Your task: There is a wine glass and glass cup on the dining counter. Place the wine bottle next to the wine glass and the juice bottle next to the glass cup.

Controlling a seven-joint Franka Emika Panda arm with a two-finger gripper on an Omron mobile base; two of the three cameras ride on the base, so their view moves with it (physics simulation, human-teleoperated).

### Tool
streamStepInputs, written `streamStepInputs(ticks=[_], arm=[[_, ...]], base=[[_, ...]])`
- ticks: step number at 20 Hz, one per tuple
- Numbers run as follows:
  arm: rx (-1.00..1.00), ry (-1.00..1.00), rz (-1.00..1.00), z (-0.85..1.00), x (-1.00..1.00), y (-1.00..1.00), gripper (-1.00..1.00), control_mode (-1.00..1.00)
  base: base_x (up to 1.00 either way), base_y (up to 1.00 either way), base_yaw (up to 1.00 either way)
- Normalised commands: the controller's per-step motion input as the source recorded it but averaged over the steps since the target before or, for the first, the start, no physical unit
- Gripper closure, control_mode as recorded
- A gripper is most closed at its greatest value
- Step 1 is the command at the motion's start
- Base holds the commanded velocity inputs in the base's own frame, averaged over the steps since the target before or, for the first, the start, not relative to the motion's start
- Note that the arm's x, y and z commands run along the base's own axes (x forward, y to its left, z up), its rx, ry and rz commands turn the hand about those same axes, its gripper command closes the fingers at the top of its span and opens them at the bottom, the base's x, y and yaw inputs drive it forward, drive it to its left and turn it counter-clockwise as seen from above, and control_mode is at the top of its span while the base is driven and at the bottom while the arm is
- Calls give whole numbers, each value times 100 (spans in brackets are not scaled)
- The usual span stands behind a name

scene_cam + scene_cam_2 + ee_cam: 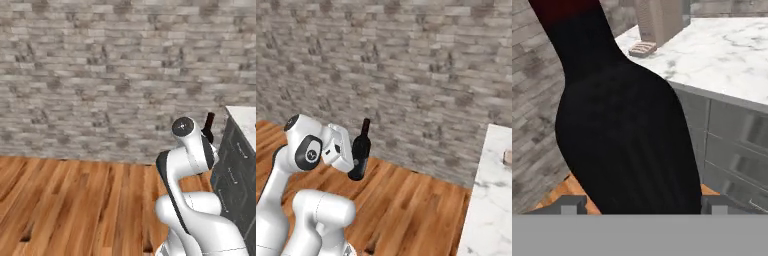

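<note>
Gripper (354, 162) clamped on the wine bottle (360, 151), which it carries in the air above the wood floor (406, 200). In the right base view the bottle stands near upright, neck leaning slightly to the right, its body pressed against the white hand and its base hanging below the hand. Nothing supports it from beneath.

In the hand view the bottle (624, 145) sits right in front of the camera, dark body broad between the two finger tips, one grey tip (571, 205) on each side of it and touching. A dark red band shows on the neck at the top edge of that view.

In the left base view only the bottle's neck and shoulder (209, 127) rise from behind the arm's upper link; the rest is hidden by the arm.

Counter (727, 55), white marble top on grey drawer fronts, lies beyond the bottle and to the right of the hand, apart from it. On its far part stands a tan, block-like thing (659, 20) with a small flat piece (643, 48) just beside it; what they are cannot be told. In the right base view the counter's slab (488, 200) lies well to the right of the hand, floor between them.

Brick wall (421, 65) behind the hand.
</note>
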Motion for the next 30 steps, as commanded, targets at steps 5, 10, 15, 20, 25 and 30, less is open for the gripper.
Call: streamStepInputs(ticks=[5, 10, 15, 20, 25, 30], arm=[[0, 0, 0, 0, 0, 0, 100, 100], [0, 0, 0, 0, 0, 0, 100, 100], [0, 0, 0, 0, 0, 0, 100, 100], [0, 0, 0, 0, 0, 0, 100, 100], [0, 0, 0, 0, 0, 0, 100, 100], [0, 0, 0, 0, 0, 0, 100, 100]], base=[[-3, 0, 100], [0, 0, 100], [13, -3, 90], [56, -21, 44], [68, -30, 25], [68, -32, 20]])
